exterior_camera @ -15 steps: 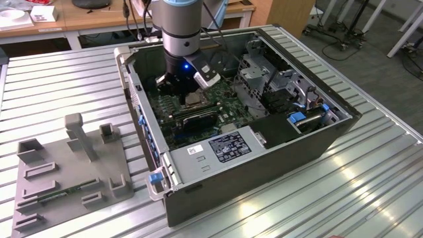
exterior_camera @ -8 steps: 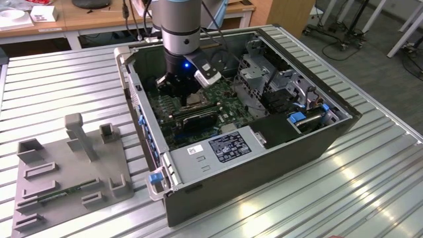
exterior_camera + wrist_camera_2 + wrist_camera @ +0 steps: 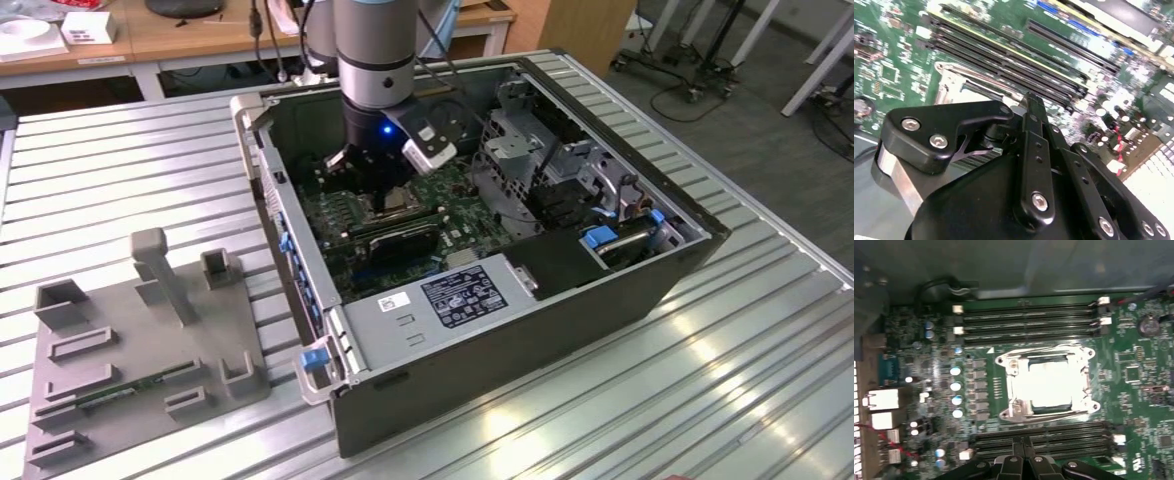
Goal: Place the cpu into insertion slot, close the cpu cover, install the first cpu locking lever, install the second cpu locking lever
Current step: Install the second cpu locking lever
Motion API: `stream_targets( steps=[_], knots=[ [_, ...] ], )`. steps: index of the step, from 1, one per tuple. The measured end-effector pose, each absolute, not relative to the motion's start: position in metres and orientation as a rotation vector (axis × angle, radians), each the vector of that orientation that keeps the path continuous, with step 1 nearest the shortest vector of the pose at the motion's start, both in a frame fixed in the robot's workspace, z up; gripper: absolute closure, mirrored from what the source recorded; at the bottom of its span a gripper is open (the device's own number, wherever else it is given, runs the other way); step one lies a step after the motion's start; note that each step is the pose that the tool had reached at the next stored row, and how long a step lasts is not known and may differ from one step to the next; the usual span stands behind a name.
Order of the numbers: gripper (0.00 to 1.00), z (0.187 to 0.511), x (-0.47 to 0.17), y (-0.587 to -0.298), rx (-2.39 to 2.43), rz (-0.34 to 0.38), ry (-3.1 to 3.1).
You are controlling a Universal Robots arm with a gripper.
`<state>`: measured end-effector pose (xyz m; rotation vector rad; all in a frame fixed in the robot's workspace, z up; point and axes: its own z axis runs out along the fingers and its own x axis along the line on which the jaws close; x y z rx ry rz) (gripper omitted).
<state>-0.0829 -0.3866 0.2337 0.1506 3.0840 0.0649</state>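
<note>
In the first wrist view the cpu (image 3: 1051,382) shows as a pale square inside the socket on the green motherboard. The cpu cover (image 3: 1015,385), a silvery frame, lies flat around it, with the chip seen through its window. Thin wire levers (image 3: 1044,347) run along the socket's sides; I cannot tell if they are latched. My gripper (image 3: 1024,444) hovers just off one edge of the socket, over the memory slots, its black fingers pressed together and holding nothing. In the second wrist view the gripper (image 3: 1031,102) hides most of the socket frame (image 3: 951,82). The exterior view has the gripper (image 3: 387,195) low inside the computer case.
Black memory slots (image 3: 1029,320) flank the socket on two sides. The open case's walls (image 3: 274,190), a drive cage (image 3: 527,150) and the power supply (image 3: 454,295) hem in the arm. A grey fixture (image 3: 134,340) stands on the slatted table at the exterior view's left.
</note>
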Motion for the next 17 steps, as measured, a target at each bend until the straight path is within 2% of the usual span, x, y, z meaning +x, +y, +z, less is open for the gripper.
stream_targets(
  steps=[10,17],
  knots=[
    [0.90,0.232,-0.056,-0.386,0.150,0.065,3.084],
    [0.90,0.232,-0.056,-0.374,0.159,0.065,3.083]
  ],
)
